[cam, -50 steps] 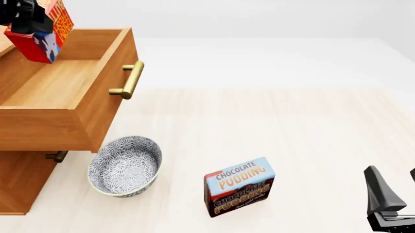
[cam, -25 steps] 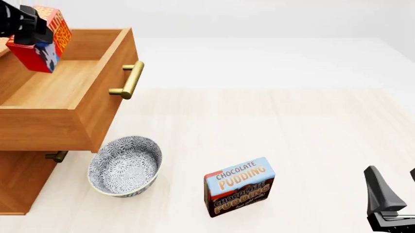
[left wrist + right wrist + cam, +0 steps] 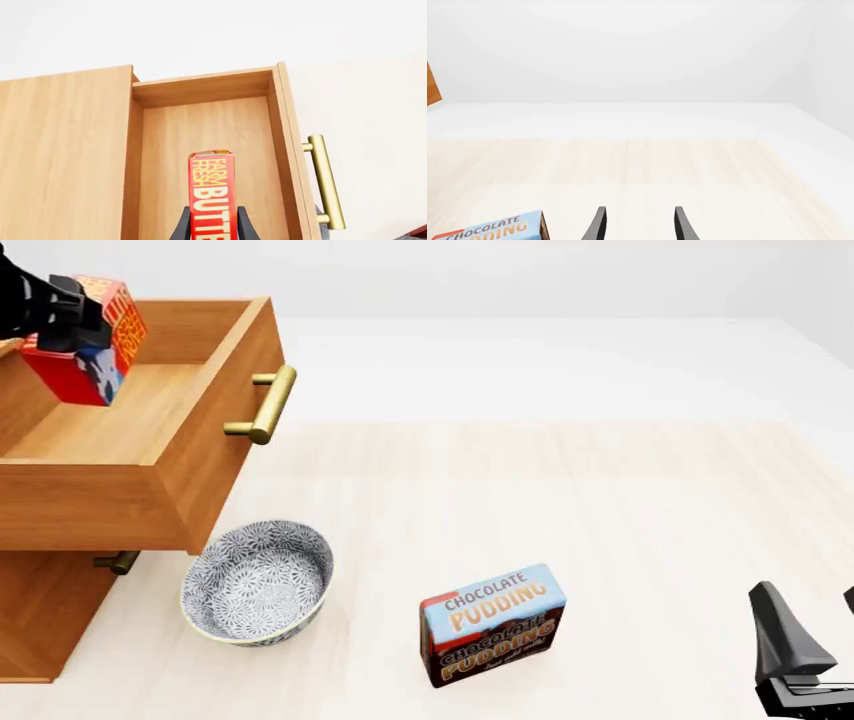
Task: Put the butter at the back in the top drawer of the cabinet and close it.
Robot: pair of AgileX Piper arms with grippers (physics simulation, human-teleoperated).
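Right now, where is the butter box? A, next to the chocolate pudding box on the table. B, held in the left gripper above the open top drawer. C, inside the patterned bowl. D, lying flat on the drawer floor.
B: the left gripper clamps the butter box over the open top drawer, whose floor is bare.

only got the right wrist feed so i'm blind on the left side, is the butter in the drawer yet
Observer: Not released. The left claw is shut on the butter, holding it tilted over the open top drawer.
Operator: anything already in that drawer
Observer: No, the left wrist view shows only bare wooden floor beneath the butter.
Operator: any clutter nearby
Observer: A patterned bowl sits left of the pudding box, close to the cabinet.
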